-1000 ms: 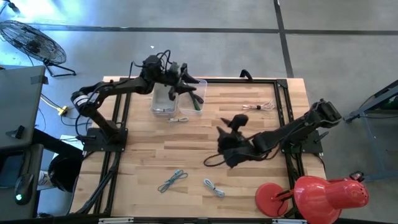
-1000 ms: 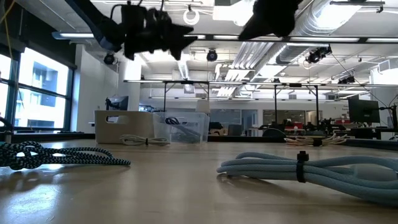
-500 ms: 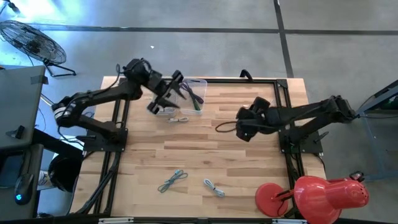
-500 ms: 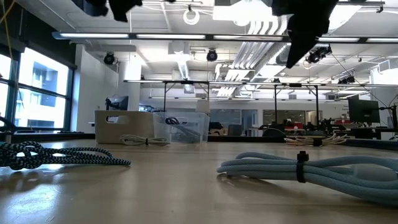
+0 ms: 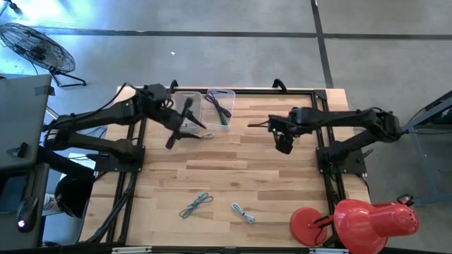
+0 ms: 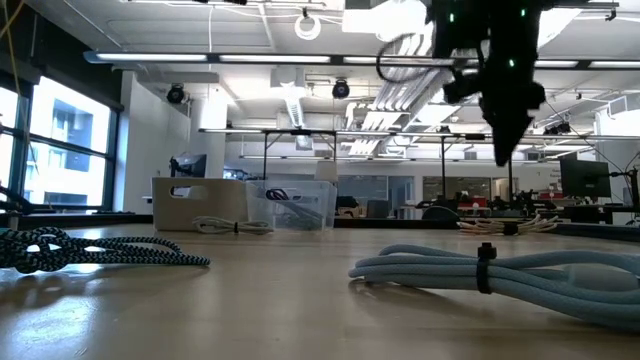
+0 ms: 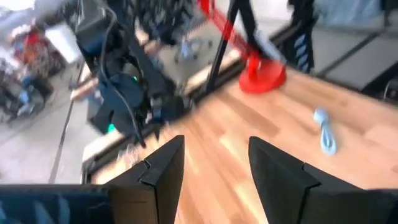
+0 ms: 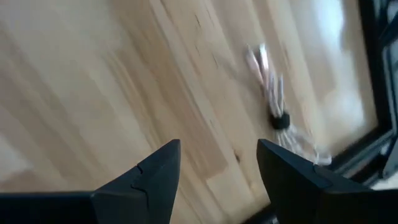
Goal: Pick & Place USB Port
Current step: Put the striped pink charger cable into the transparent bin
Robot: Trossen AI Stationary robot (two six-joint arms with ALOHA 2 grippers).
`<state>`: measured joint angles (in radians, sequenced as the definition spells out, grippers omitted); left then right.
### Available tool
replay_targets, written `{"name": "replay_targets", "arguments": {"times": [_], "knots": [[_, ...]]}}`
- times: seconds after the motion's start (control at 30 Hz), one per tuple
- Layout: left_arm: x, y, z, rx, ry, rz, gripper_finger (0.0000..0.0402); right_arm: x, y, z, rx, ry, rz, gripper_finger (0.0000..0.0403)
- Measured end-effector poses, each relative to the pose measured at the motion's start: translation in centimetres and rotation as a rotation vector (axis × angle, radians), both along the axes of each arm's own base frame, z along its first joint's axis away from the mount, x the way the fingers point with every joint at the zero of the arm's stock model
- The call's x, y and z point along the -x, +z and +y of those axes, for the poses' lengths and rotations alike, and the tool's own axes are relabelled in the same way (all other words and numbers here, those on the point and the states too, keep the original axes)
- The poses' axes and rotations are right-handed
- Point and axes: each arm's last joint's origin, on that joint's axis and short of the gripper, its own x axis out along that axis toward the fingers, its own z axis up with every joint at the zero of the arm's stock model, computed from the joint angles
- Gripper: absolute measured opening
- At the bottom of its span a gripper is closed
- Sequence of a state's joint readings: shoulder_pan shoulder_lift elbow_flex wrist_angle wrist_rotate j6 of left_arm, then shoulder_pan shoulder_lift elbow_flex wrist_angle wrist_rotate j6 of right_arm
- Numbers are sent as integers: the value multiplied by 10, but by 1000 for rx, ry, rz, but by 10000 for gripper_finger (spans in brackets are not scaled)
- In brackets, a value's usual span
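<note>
Wooden tabletop, both arms raised — nothing held.
I have the right gripper (image 5: 284, 143) over the white coiled cable (image 8: 269, 87) near the far right edge, jaws released. I would centre on its tie before descending. Left gripper (image 5: 180, 127), also released and empty, hovers just beside the clear bin (image 5: 199, 107) — the likely drop point.
</note>
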<state>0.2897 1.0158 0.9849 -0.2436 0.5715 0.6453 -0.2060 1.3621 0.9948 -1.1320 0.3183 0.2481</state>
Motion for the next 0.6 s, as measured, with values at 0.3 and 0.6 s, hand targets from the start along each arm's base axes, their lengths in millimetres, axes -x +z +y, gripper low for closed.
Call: {"name": "replay_targets", "arguments": {"times": [0.3,0.6], "knots": [[-3,-3,-20,-58,-3,31,174,25,-38,-36,-82,-59,63,204],[-4,-4,-22,-76,27,40,175,34,-43,-65,-67,-110,-6,204]]}}
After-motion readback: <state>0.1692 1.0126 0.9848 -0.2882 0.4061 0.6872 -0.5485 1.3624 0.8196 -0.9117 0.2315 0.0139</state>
